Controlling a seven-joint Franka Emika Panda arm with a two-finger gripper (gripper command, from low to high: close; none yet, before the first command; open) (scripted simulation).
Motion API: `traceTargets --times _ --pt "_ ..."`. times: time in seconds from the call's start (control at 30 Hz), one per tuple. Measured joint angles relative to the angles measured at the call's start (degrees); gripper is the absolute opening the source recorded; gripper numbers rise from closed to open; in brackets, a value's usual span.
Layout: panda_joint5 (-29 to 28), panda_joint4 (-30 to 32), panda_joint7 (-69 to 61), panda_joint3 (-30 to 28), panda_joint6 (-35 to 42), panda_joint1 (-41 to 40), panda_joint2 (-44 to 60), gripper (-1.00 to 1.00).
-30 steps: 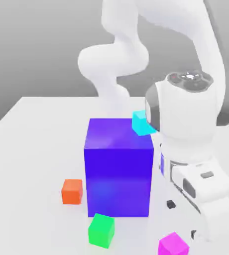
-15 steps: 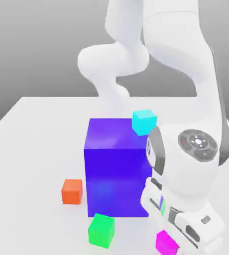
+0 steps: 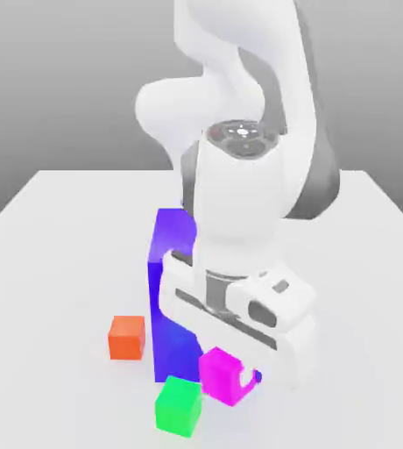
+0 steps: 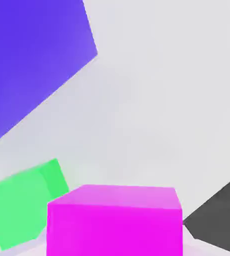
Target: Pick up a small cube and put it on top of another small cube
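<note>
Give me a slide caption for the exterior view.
Gripper shut on small magenta cube, beside small green cube, before big blue-purple cube.

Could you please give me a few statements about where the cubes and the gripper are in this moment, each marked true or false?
1. The gripper is shut on the magenta cube. True.
2. The magenta cube already sits on top of the green cube. False: it is held beside and slightly above the green cube, not resting on it.
3. The orange-red cube rests on the table, on the exterior view's left of the big blue-purple cube. True.
4. The green cube is stacked on the big blue-purple cube. False: it stands on the table in front of it.
</note>
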State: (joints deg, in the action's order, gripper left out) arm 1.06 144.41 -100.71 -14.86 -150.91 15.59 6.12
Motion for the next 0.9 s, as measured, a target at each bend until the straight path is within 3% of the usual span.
traceTargets --times 0.13,0.4,0.43,0.67,0.9 --pt "0.5 3.0 -11.6 -0.9 -0.1 -3.4 -2.5 -1.00" --pt "7.1 2.8 -18.1 2.1 -8.8 -5.2 6.7 -1.00" --pt "7.7 2.7 -18.5 2.4 -9.5 -5.5 7.6 1.00" --pt "7.6 2.7 -18.5 2.4 -9.4 -5.5 7.5 1.00" --pt "1.8 3.2 -14.2 0.3 -1.9 -4.4 -1.0 1.00"
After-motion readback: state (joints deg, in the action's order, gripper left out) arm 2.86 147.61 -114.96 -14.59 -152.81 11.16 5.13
